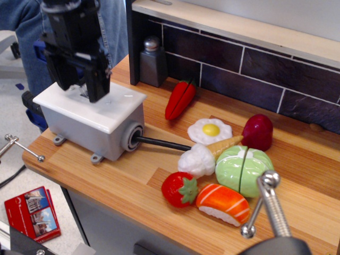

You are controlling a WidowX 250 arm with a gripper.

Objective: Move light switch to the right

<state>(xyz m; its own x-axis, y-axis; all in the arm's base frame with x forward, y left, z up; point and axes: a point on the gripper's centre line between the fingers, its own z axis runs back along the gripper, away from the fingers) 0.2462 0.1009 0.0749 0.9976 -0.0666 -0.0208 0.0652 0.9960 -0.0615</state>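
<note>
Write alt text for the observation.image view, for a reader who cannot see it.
A black robot tool hangs with its two fingers down over the white cover plate of a grey box, straddling the mostly hidden light switch. To the right on the wooden counter lie toy foods, including a strawberry and a fried egg.

Small silvery toggle switch (84,94) poking up from the white plate of a grey box, at the counter's left end; mostly hidden, lean unclear.
</note>
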